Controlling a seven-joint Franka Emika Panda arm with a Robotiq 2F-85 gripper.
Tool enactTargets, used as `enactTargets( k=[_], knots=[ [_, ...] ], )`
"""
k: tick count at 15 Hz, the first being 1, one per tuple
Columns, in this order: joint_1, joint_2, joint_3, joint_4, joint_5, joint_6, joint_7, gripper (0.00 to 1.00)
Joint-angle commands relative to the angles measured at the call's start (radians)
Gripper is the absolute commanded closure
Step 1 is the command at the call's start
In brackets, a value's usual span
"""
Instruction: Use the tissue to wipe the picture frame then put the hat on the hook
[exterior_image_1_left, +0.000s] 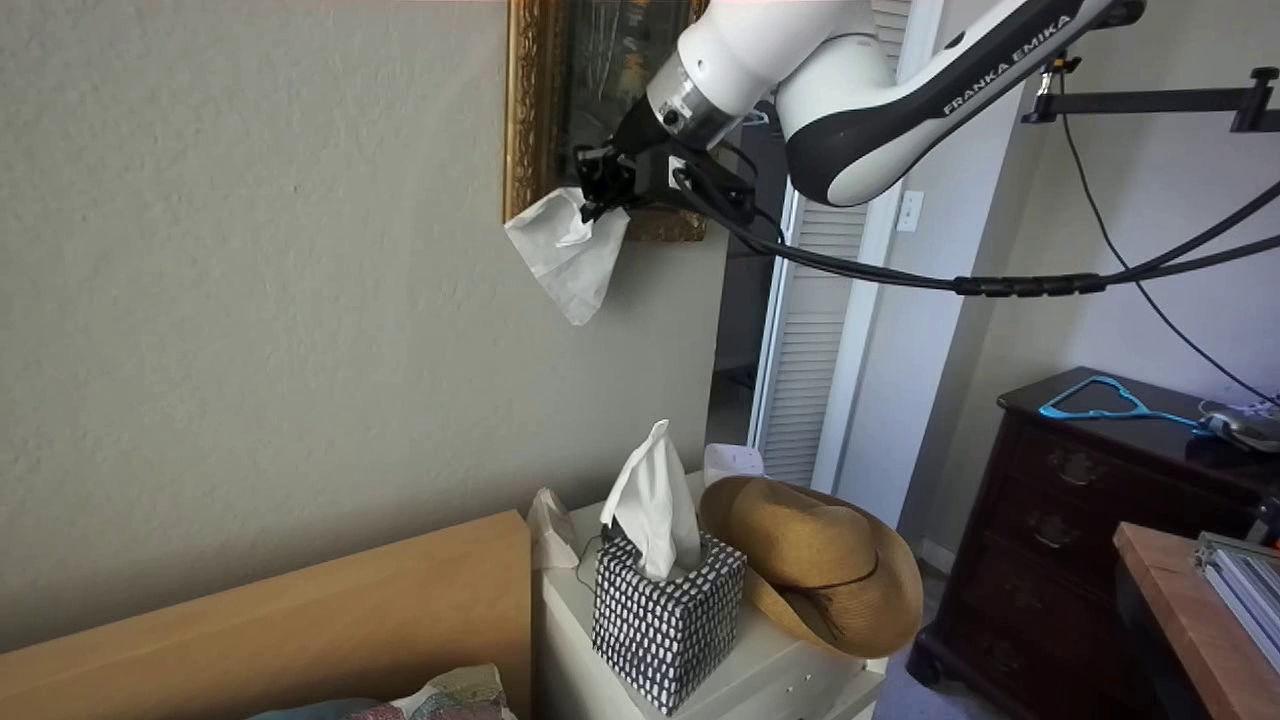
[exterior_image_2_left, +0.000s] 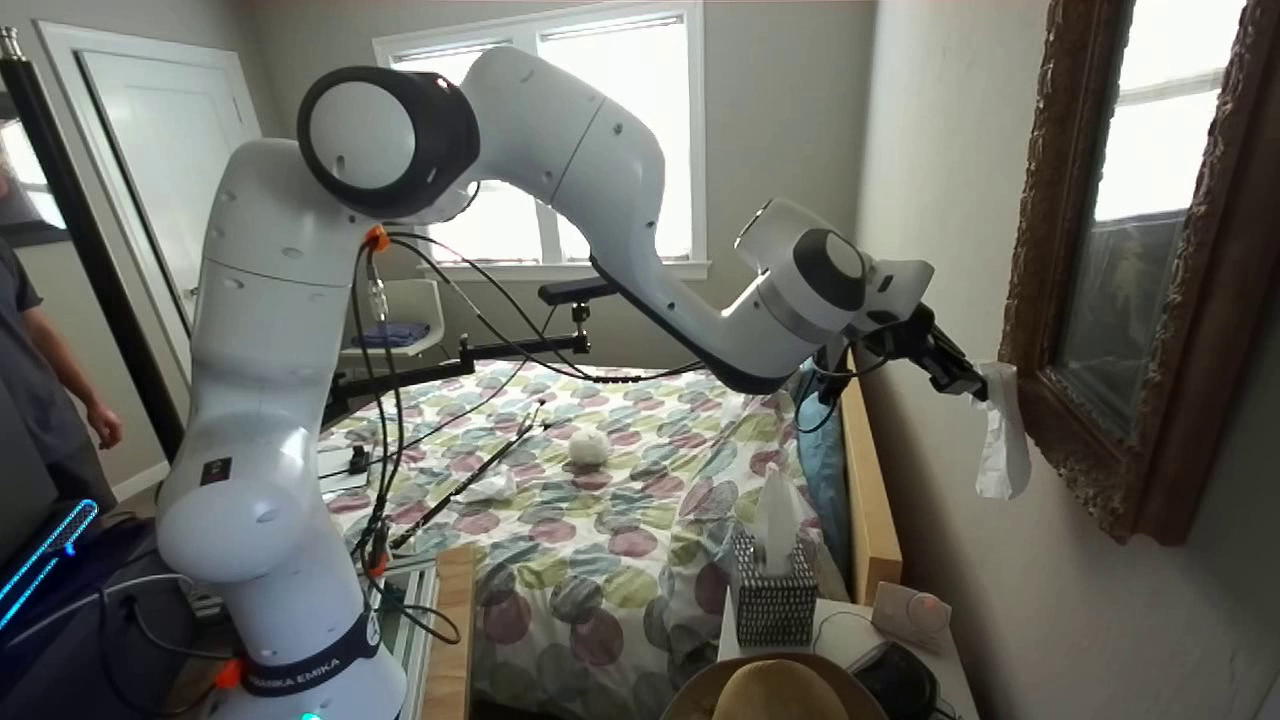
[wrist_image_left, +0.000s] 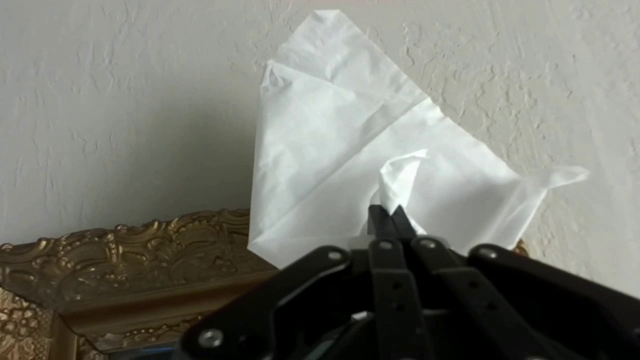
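Observation:
The white tissue (exterior_image_1_left: 572, 265) hangs from my gripper (exterior_image_1_left: 592, 208), whose fingertips are shut on it. In the wrist view the fingertips (wrist_image_left: 392, 212) pinch a small twist of the tissue (wrist_image_left: 320, 170), and the sheet spreads out behind them. The ornate gold picture frame (exterior_image_1_left: 525, 120) hangs on the wall. The tissue is at its lower edge in both exterior views; whether they touch I cannot tell. The frame's edge (wrist_image_left: 165, 255) also shows in the wrist view, partly hidden by tissue and gripper. The tan hat (exterior_image_1_left: 800, 540) lies on the white nightstand (exterior_image_1_left: 570, 640). I make out no hook.
A black-and-white tissue box (exterior_image_1_left: 668, 620) with a tissue standing up is beside the hat. A small light box (exterior_image_2_left: 910, 612) and a black device (exterior_image_2_left: 895, 680) share the nightstand. A wooden headboard (exterior_image_1_left: 400, 600) runs along the wall. A dark dresser (exterior_image_1_left: 1040, 530) stands at one side.

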Motion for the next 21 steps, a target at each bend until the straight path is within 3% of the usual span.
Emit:
enactTargets(
  k=[1,11,21],
  knots=[
    [-0.035,0.021,0.009,0.024,0.034,-0.019,-0.030,1.00],
    [-0.144,0.019,0.005,0.016,0.089,-0.055,-0.013,1.00],
    [-0.088,-0.009,0.021,-0.024,0.041,-0.025,-0.049,1.00]
  ],
)
